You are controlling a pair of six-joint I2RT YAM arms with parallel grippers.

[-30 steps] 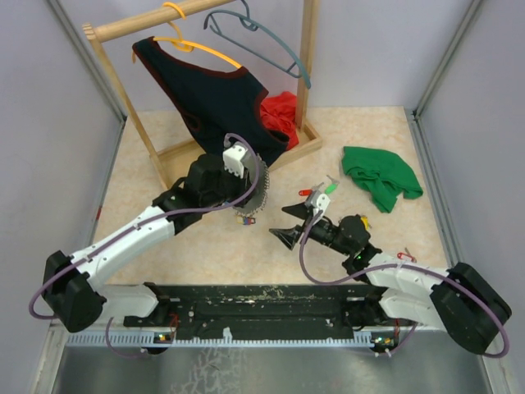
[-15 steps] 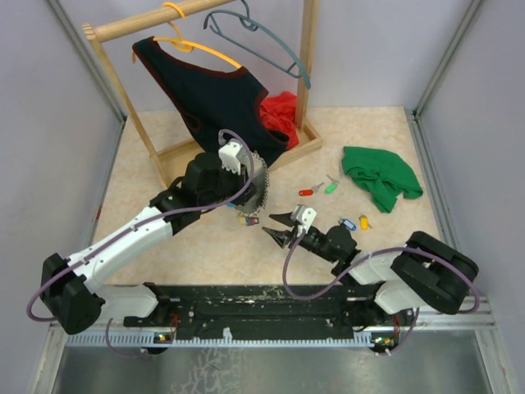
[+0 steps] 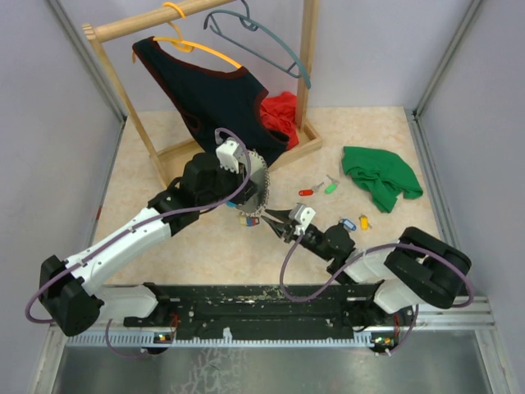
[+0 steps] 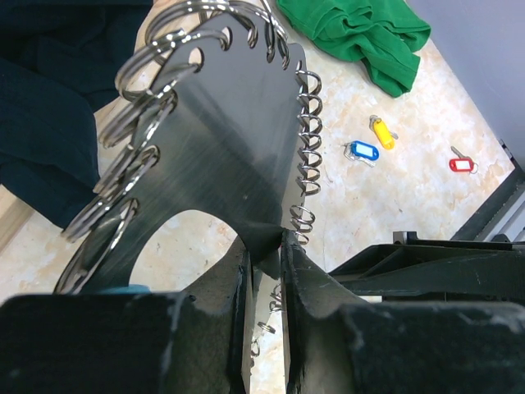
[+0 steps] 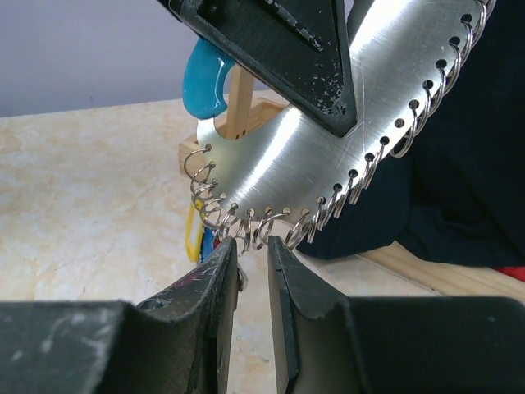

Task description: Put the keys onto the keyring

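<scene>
L gripper (image 4: pixel 264 246) is clamped on keyring (image 4: pixel 221 139) at its plate edge, held mid-frame in top view. R gripper (image 5: pixel 252 250) jaws nearly together under bottom rings; grip cannot be told. Plate judged stiff, slick; rings thin, springy, best taken singly.

Beige, marble-patterned table (image 3: pixel 205 250), viewed from above and enclosed by pale wall panels (image 3: pixel 49 123) at L, R and back. A wooden clothes rack (image 3: pixel 308 74) is stood at the far side, L of centre, with its base frame resting on the surface. A red cloth (image 3: pixel 279 111) is bunched inside that frame. A crumpled green cloth (image 3: pixel 380 178) is laid at far R. Just L of it, 2 small keys are laid side by side: 1 red-capped key (image 3: pixel 305 192) and 1 green-capped key (image 3: pixel 330 187). Nearer the front, a blue-capped key (image 3: pixel 348 222) and a yellow-capped key (image 3: pixel 363 222) are laid close together. A 2nd red-tagged key (image 4: pixel 462 165) is seen apart from these, twd the near R edge. A black mounting rail (image 3: pixel 271 300) is fixed along the near edge.
</scene>
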